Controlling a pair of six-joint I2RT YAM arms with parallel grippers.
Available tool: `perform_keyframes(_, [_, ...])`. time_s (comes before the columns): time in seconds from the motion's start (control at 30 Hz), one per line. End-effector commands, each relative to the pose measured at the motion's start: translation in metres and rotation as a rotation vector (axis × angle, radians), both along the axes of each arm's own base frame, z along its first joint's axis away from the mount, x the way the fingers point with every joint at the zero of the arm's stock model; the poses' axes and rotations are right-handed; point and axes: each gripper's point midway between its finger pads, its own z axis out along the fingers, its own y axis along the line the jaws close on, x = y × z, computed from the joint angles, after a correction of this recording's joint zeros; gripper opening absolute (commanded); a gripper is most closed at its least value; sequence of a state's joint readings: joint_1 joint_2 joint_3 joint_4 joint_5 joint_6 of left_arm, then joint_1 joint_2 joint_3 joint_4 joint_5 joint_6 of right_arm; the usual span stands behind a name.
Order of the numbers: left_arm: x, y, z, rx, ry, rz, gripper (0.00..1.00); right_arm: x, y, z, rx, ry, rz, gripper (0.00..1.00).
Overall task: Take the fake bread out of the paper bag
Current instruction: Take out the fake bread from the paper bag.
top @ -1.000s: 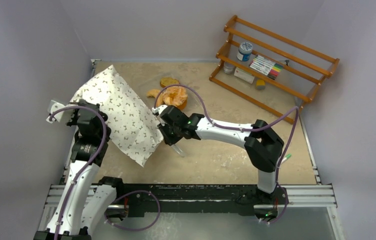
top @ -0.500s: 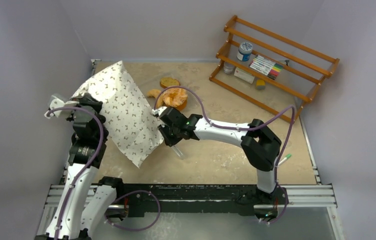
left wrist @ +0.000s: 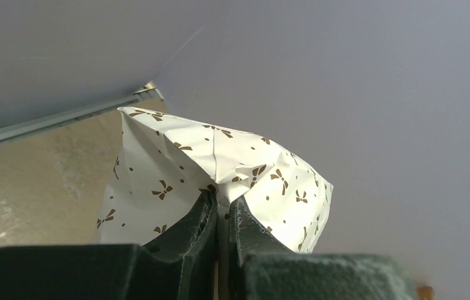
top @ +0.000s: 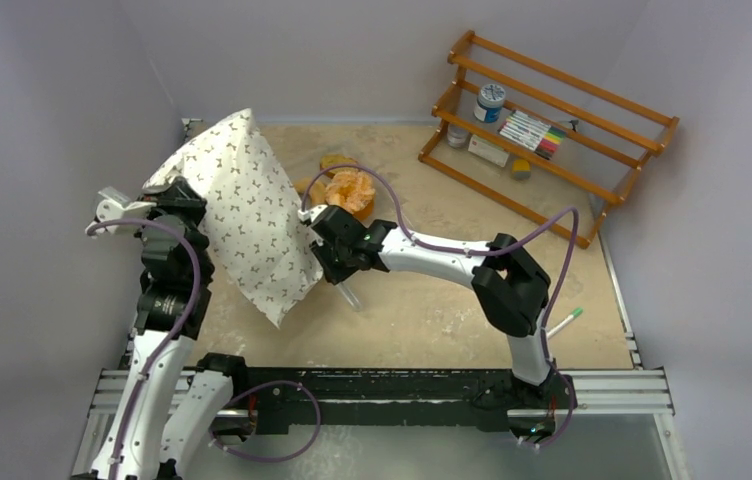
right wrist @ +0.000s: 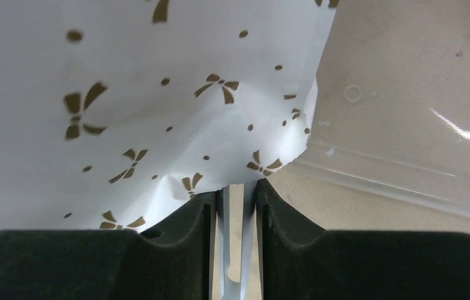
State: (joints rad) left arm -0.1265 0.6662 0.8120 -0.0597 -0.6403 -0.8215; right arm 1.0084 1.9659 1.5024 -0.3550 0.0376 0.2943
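The paper bag (top: 252,230), white with small dark marks, hangs tilted above the left of the table. My left gripper (top: 174,192) is shut on its upper corner; in the left wrist view the paper bag (left wrist: 220,156) is crumpled between the left gripper (left wrist: 223,195) fingers. My right gripper (top: 320,262) is at the bag's lower right edge, shut on pale tongs (right wrist: 248,244) whose tips meet the edge of the paper bag (right wrist: 126,94). Fake bread (top: 349,190), an orange pile with a brown round piece (top: 337,162), lies on the table behind the right gripper (right wrist: 240,185).
A clear plastic tray (right wrist: 407,125) lies just right of the bag's edge. A wooden rack (top: 552,120) with jars and markers stands at the back right. The tongs' end (top: 350,296) sticks out below the right gripper. Walls close in the left and back.
The left gripper has lifted the bag's corner higher, so the bag stands steeper. The right gripper has shifted slightly left and back with the bag's edge.
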Motion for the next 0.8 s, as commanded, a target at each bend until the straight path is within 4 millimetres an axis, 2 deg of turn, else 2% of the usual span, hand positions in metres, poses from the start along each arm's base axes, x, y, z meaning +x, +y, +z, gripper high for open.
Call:
perform_keyframes(0.0, [0.004, 0.016, -0.02, -0.134, 0.024, 0.133, 0.0, 0.018, 0.019, 0.05, 0.138, -0.099, -0.019, 0.17])
perform_keyframes(0.13, [0.012, 0.029, -0.079, -0.146, 0.19, 0.25, 0.0, 0.018, 0.014, 0.029, 0.071, -0.063, -0.016, 0.17])
perform_keyframes(0.23, [0.01, 0.039, -0.111, -0.125, 0.277, 0.318, 0.0, 0.017, 0.014, 0.03, 0.102, -0.071, -0.028, 0.17])
perform_keyframes(0.37, [0.001, 0.071, -0.146, -0.161, 0.372, 0.395, 0.0, 0.016, 0.011, 0.02, 0.084, -0.063, -0.03, 0.17])
perform_keyframes(0.43, [-0.007, 0.091, -0.161, -0.214, 0.398, 0.439, 0.0, 0.017, 0.011, 0.025, 0.095, -0.076, -0.033, 0.17])
perform_keyframes(0.6, [-0.02, 0.126, -0.176, -0.3, 0.428, 0.484, 0.0, 0.018, 0.008, 0.038, 0.107, -0.1, -0.031, 0.17])
perform_keyframes(0.77, [-0.013, 0.139, -0.162, -0.269, 0.469, 0.498, 0.0, 0.017, 0.004, 0.056, 0.141, -0.126, -0.047, 0.19])
